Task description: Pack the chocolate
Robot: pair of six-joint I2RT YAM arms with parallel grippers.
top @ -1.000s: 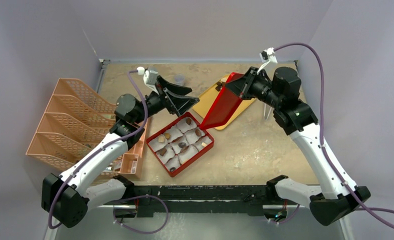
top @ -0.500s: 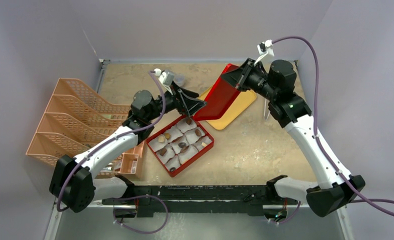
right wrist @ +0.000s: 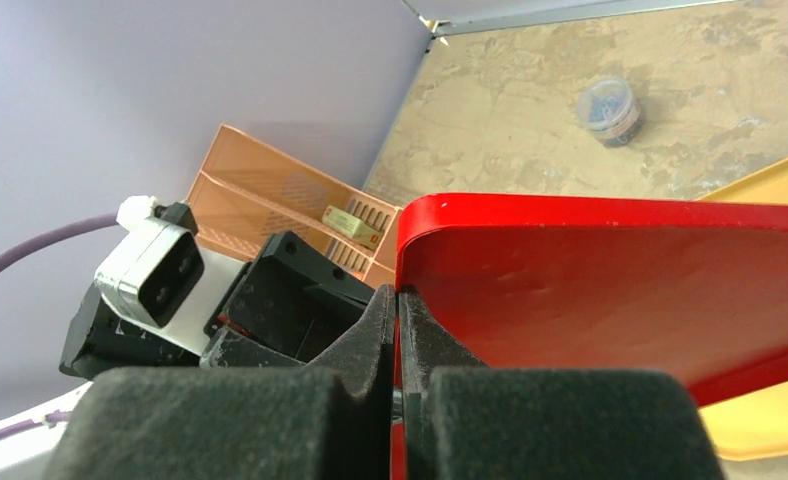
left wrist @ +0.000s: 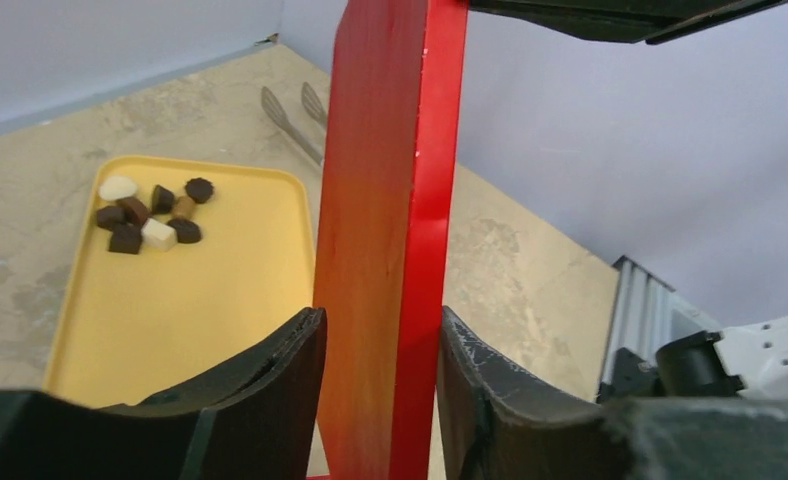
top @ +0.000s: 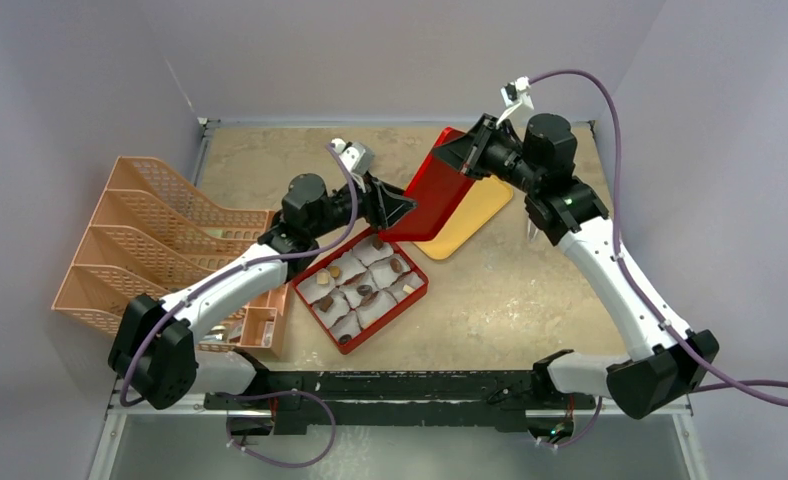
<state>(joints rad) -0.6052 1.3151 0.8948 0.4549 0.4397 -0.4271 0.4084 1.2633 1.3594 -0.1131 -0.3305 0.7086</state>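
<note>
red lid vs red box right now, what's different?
Pose: the red lid is off the table and steeply tilted, while the red box lies flat on it.
Hold: the right gripper pinches the lid and the left gripper straddles it; nothing touches the box.
Contents: the lid is bare; the box holds paper cups with chocolate.
Both are red.

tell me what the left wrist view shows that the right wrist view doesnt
Left wrist only: loose chocolate pieces lying on the yellow tray, and metal tongs beyond it. Right wrist only: the orange rack and a small jar. Both: the red lid, with the left fingers open around it in one and the right fingers in the other closed on it, plus part of the yellow tray.
</note>
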